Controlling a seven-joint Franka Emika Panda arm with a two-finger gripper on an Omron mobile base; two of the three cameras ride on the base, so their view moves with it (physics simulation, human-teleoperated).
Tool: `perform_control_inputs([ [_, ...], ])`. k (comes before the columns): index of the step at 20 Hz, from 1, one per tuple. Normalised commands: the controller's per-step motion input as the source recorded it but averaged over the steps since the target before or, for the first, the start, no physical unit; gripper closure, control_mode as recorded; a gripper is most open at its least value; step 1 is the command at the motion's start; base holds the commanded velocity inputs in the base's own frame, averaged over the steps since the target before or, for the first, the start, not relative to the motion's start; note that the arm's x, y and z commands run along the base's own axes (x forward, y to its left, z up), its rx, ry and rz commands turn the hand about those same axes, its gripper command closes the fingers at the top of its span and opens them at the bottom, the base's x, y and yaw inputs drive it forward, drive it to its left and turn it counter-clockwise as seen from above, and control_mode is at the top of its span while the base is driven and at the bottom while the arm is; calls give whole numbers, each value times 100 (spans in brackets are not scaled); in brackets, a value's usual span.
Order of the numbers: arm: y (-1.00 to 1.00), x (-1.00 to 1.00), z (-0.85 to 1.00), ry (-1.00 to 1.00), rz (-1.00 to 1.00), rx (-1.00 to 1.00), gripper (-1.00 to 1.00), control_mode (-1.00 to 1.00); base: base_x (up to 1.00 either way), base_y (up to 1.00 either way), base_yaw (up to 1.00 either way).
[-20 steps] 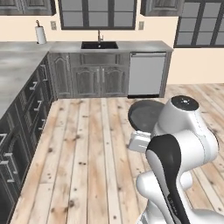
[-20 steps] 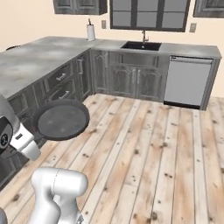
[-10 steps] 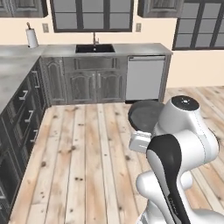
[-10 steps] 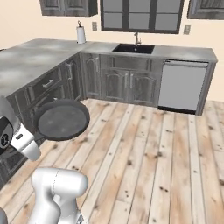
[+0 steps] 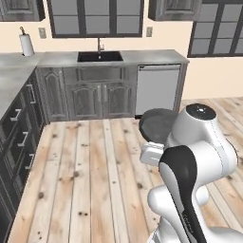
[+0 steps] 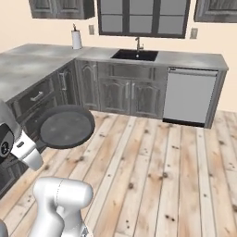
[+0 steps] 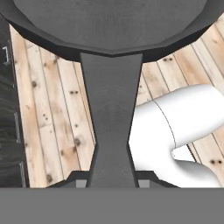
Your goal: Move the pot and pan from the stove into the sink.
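My gripper (image 7: 112,182) is shut on the straight dark handle (image 7: 112,122) of the pan (image 7: 112,26), a shallow dark grey skillet. I hold the pan (image 5: 155,124) in the air over the wooden floor, in front of the arm. In the right base view the pan (image 6: 65,126) tilts its speckled inside toward the camera. The sink (image 5: 99,56) is a black basin with a slim faucet (image 5: 99,45) in the back counter, well ahead of the pan. The sink (image 6: 135,55) lies right of the pan in the right base view. The pot and the stove are out of view.
A steel dishwasher (image 5: 158,90) stands right of the sink cabinets (image 5: 97,97). A paper towel roll (image 5: 27,45) is in the counter corner. Counter and drawers (image 5: 16,128) run along the left. Wooden floor (image 5: 90,175) stretches between me and the sink.
The whole picture has shifted: the base has moved, and the sink counter now sits nearer and more central. The pan stays held by its handle in the same spot relative to the arm.
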Motion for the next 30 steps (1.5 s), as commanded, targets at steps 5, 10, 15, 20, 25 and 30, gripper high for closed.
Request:
perform_control_inputs([
  [5,0,0,0,0,0,0,100,100,77,21,-3],
  [10,0,0,0,0,0,0,100,100,83,27,-4],
  [15,0,0,0,0,0,0,100,100,90,29,-6],
  [20,0,0,0,0,0,0,100,100,93,34,-7],
  [25,0,0,0,0,0,0,100,100,89,36,-8],
  [30,0,0,0,0,0,0,100,100,90,36,-8],
])
